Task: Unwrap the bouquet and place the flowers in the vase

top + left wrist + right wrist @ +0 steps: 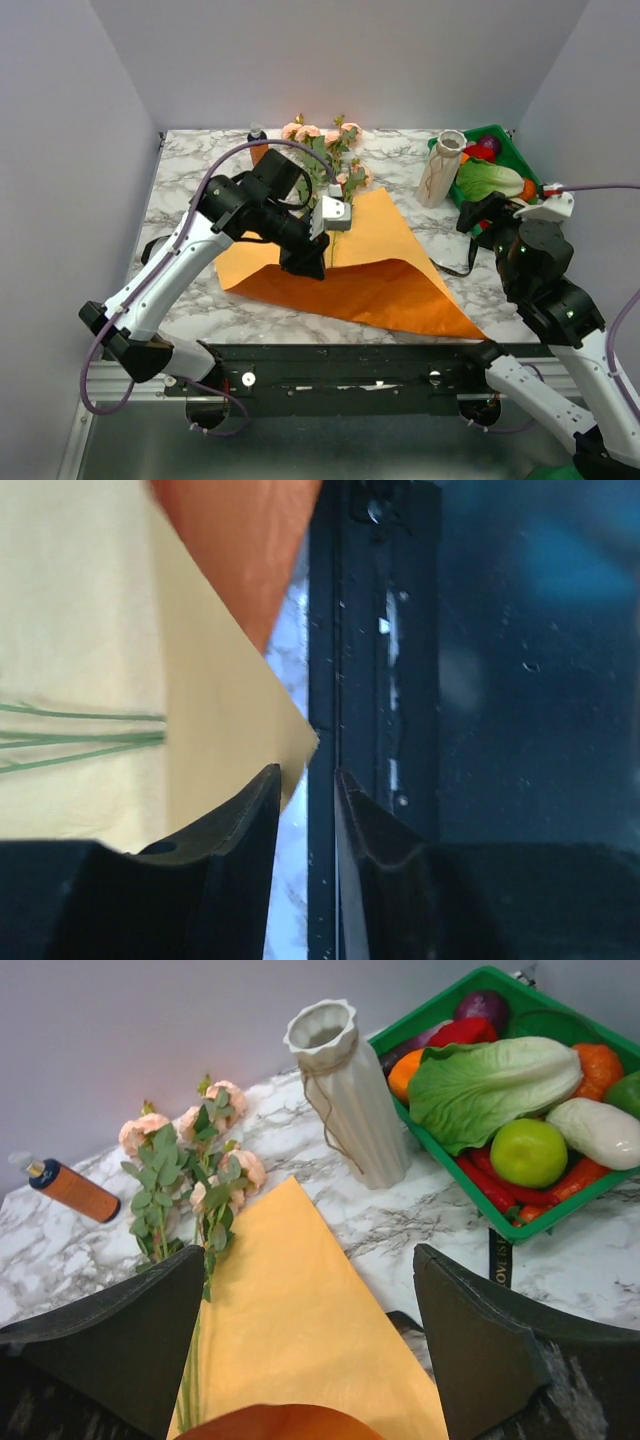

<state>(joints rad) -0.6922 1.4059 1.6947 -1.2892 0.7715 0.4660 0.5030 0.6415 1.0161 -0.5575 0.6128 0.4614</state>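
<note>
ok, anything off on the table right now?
The large orange paper sheet lies partly folded over on itself along its near side, one corner out at the front edge of the marble table. The black ribbon trails loose beside the green crate. The cream vase stands upright.

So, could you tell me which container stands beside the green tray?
The cream ribbed vase, right beside the tray; the orange bottle sits beyond the flowers.
</note>
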